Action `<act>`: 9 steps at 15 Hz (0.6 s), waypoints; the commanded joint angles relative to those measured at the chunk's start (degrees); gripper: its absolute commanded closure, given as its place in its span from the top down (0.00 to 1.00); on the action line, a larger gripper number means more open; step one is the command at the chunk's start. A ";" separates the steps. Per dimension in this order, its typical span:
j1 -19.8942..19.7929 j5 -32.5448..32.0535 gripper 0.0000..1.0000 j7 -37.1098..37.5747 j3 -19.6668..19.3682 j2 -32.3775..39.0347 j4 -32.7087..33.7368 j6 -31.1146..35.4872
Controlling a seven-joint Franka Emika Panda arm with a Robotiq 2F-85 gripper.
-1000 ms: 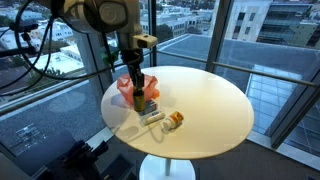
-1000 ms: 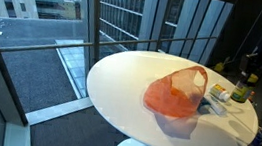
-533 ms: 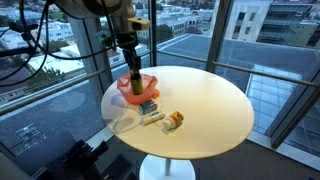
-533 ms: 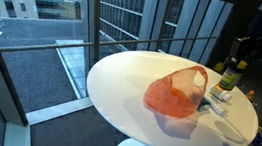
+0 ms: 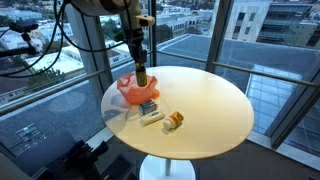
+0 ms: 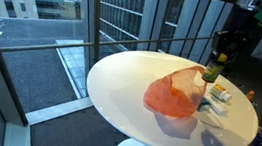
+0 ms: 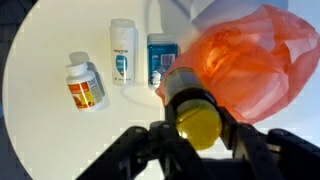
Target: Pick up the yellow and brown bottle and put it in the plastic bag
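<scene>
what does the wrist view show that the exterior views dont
Only the wrist view: the bottle end-on, with its yellow cap toward the camera, and the labels of the pill bottle, white bottle and blue box.

Only the exterior views: the arm, the whole round table and the windows.

Both: the gripper shut on the bottle, close by the orange bag.

bag point(image 7: 255, 60): thin crinkled plastic | table point(image 7: 40, 110): smooth matt | bottle point(image 7: 196, 115): seemingly glossy plastic

Two side views, wrist above table point(image 7: 50, 110).
</scene>
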 commanded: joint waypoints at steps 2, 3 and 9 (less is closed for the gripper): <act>1.80 0.13 0.20 1.82 0.26 9.02 9.86 -2.09; 2.44 0.02 0.20 2.00 0.30 10.83 11.10 -1.87; 6.14 -1.36 0.20 3.61 -0.57 18.24 15.20 -0.98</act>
